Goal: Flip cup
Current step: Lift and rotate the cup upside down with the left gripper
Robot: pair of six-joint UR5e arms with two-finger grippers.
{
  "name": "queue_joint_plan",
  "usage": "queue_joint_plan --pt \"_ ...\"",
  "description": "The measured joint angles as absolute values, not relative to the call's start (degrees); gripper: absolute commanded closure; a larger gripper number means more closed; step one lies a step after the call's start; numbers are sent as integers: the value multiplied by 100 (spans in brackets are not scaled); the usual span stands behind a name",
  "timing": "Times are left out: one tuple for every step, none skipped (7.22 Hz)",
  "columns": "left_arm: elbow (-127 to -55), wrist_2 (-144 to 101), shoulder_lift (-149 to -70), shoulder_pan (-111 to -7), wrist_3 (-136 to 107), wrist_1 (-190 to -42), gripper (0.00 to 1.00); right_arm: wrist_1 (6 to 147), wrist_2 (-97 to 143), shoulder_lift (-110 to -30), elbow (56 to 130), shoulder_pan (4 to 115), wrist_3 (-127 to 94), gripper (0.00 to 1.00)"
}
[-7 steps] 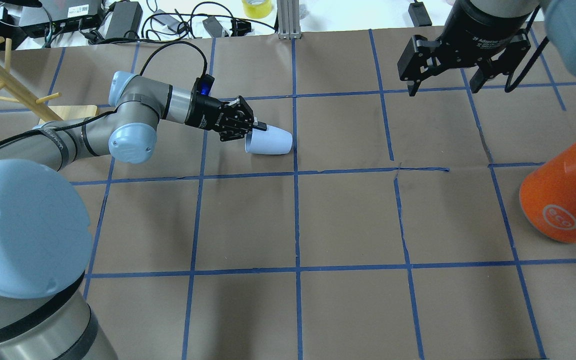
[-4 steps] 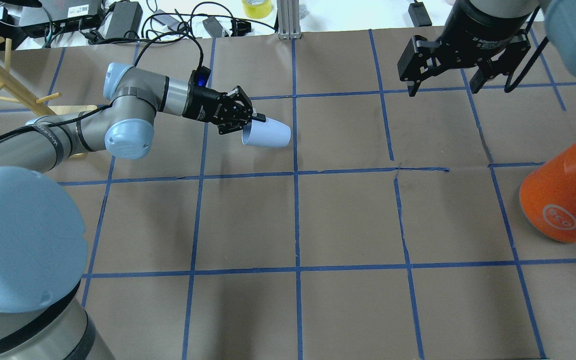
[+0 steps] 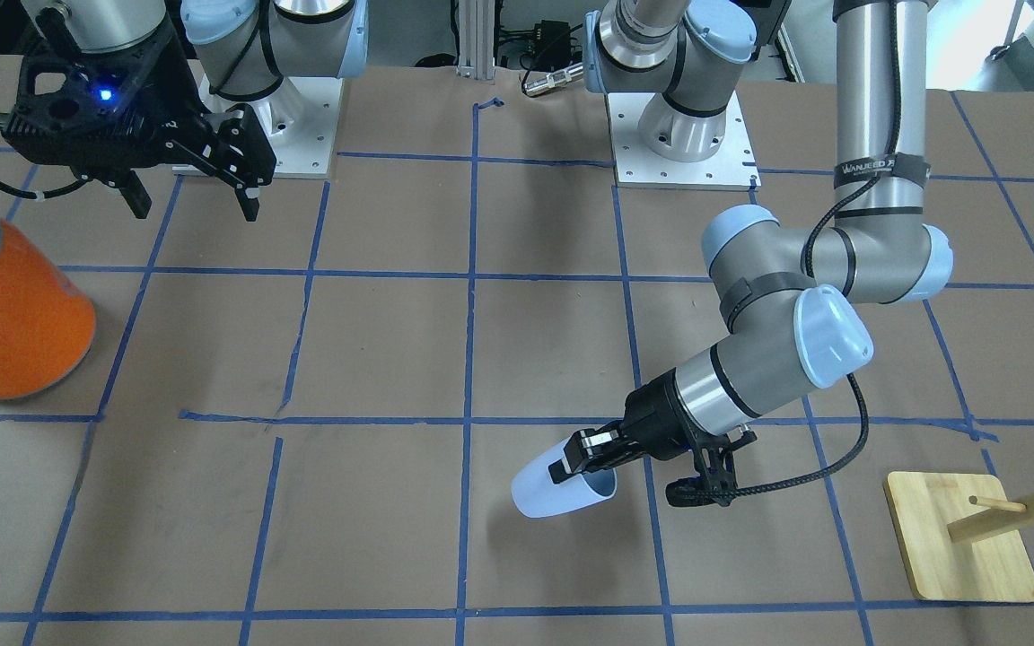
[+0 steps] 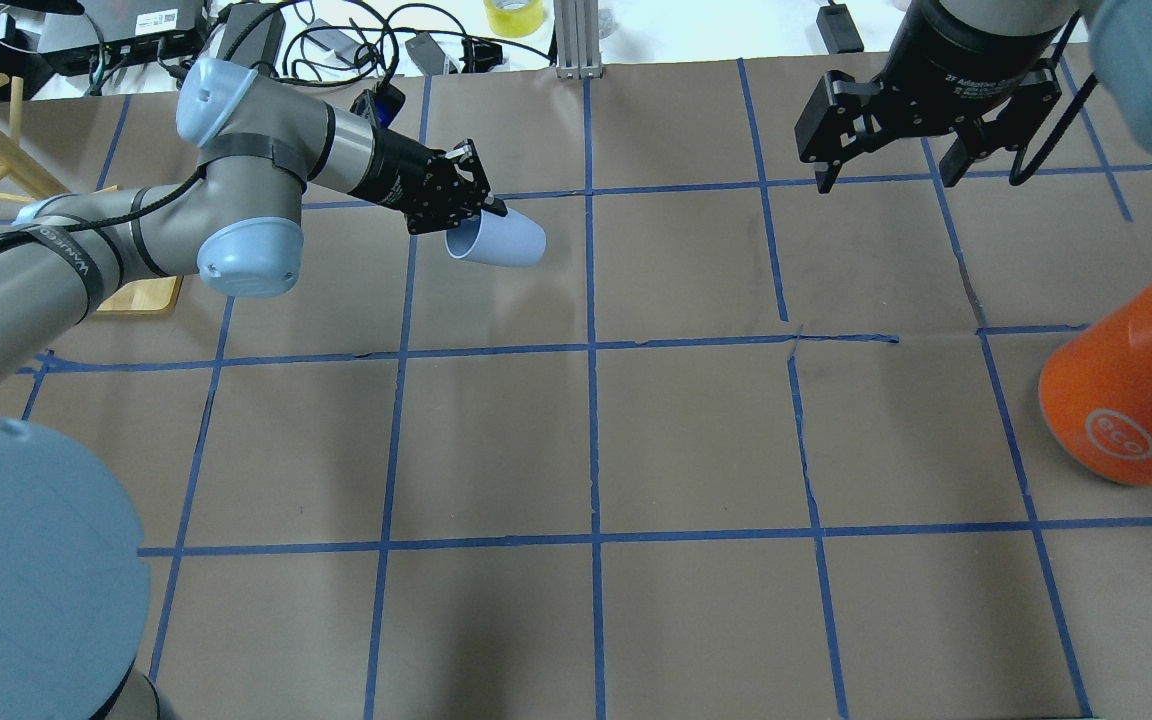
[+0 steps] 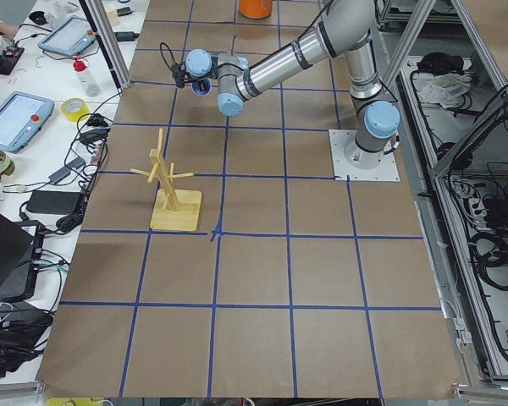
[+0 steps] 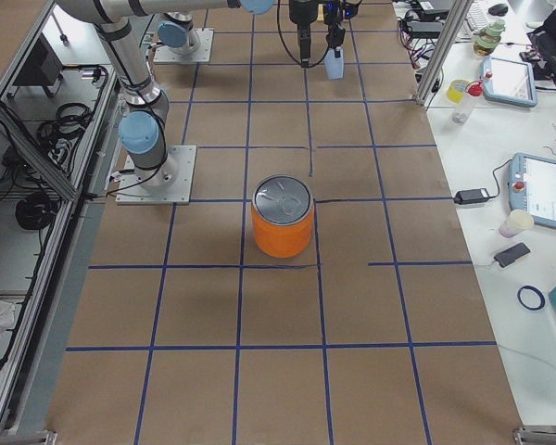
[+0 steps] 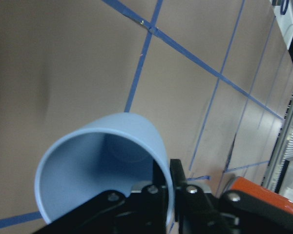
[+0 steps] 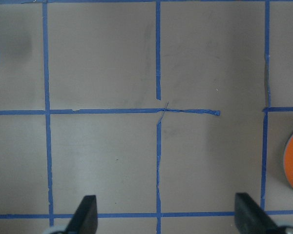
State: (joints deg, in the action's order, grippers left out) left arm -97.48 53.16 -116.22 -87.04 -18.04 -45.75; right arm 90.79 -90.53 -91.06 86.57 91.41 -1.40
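Note:
The pale blue cup (image 4: 502, 240) is held on its side above the table, mouth towards my left arm. My left gripper (image 4: 481, 208) is shut on the cup's rim, one finger inside and one outside. In the front view the cup (image 3: 553, 484) hangs tilted from the left gripper (image 3: 582, 456), its shadow on the paper below. The left wrist view looks into the cup's blue inside (image 7: 100, 168). My right gripper (image 4: 886, 175) is open and empty, high over the right of the table; its fingertips (image 8: 85, 214) show spread in the right wrist view.
A large orange can (image 4: 1131, 395) with a silver top stands at the right edge. A wooden mug tree (image 3: 975, 538) stands by my left arm. Cables and boxes (image 4: 266, 40) lie beyond the far table edge.
My left gripper has lifted the cup off the table and carried it up and towards the far left. The right arm has not moved.

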Motion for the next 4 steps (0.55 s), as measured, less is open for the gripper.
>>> queue_joint_plan --pt "-9745 5984 -11470 -8730 -1529 -4633 100 9079 -9053 -9105 8657 9141 -138 0" --pt "-9709 6629 -11332 -8733 -1070 -4816 100 9079 -9053 -9105 8657 9141 -135 0" --pt "-9570 7271 -11232 -8718 -421 -5195 100 9079 -9051 -9105 8657 9141 -133 0" --pt "-9282 7910 -11208 -8696 244 -5746 100 9079 -9049 -9106 8657 9141 -132 0"
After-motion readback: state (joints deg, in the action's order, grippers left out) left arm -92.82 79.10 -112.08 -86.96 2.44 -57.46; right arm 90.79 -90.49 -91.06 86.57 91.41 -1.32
